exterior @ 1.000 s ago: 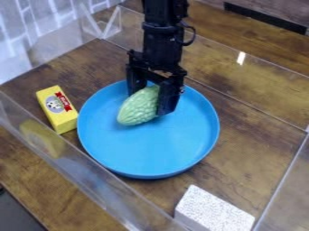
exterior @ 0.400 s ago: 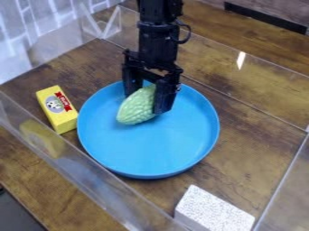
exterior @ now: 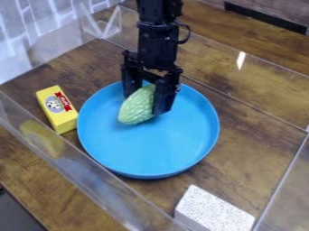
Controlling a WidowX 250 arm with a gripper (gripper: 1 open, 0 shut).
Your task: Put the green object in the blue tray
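The green object (exterior: 137,106), a pale bumpy oval, lies inside the blue tray (exterior: 182,144) against its back left part. My gripper (exterior: 148,90) hangs straight above the object's upper end, its two black fingers (exterior: 128,83) close against either side of it. The jaws are closed on the object, which rests on the tray's floor. The fingertips hide the object's top edge.
A yellow rectangular box (exterior: 56,108) lies on the wooden table left of the tray. A white speckled block (exterior: 214,212) sits at the front right. Clear plastic walls (exterior: 49,149) run along the front and left sides.
The gripper has barely moved from a second ago. The green object stays in the tray.
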